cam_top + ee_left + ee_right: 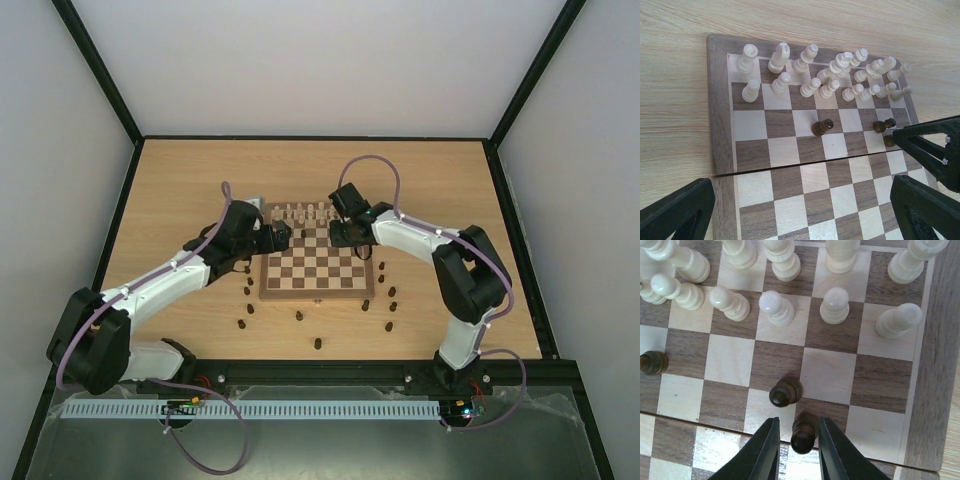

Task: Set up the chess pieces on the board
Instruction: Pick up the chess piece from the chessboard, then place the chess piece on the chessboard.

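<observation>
The board [268, 285] lies mid-table. Cream pieces [305, 212] fill its two far rows and show in the left wrist view [810, 87] and the right wrist view [775, 307]. Three dark pawns stand on the board just before them [822, 127]. My right gripper [799, 422] is over the board's far right part [338, 232]. Its jaws straddle one dark pawn [804, 432] that stands on a dark square, with a gap at the left finger. Another dark pawn [785, 392] stands just beyond. My left gripper [802, 200] hangs wide open and empty over the board's far left [283, 236].
Several dark pieces stand loose on the table left of the board [241, 323], in front of it [318, 343] and to its right [389, 325]. The right gripper's black fingers [922, 145] reach into the left wrist view. The board's middle fold [790, 165] runs across it.
</observation>
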You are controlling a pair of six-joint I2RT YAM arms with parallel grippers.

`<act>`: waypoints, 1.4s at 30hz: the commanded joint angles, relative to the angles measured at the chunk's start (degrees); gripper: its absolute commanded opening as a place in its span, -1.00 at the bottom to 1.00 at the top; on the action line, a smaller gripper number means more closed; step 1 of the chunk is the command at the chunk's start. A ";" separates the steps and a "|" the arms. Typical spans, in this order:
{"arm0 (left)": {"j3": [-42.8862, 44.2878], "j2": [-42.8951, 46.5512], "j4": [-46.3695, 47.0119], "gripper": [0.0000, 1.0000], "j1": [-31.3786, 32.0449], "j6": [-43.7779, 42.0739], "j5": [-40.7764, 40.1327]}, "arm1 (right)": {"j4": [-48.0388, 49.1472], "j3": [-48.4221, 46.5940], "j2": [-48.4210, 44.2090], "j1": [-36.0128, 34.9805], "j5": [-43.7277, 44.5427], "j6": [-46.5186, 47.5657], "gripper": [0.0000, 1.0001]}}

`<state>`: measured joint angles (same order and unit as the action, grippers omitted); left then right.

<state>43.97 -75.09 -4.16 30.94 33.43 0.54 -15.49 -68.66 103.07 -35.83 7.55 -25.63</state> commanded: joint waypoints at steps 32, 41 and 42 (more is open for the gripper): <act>-0.43 -0.85 1.26 0.98 -0.53 -0.56 1.00 | -8.97 13.49 -16.57 -3.76 3.88 -3.58 -0.81; -0.33 -1.24 1.26 0.98 -0.54 -0.59 0.83 | -9.32 13.83 -14.43 -5.17 3.61 -3.82 -0.80; -0.37 -1.28 1.26 0.98 -0.53 -0.61 0.87 | -9.29 13.88 -14.18 -5.21 3.53 -3.89 -0.80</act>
<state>43.97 -75.70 -4.10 30.68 33.43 1.48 -22.04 -55.37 87.88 -40.56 10.94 -28.77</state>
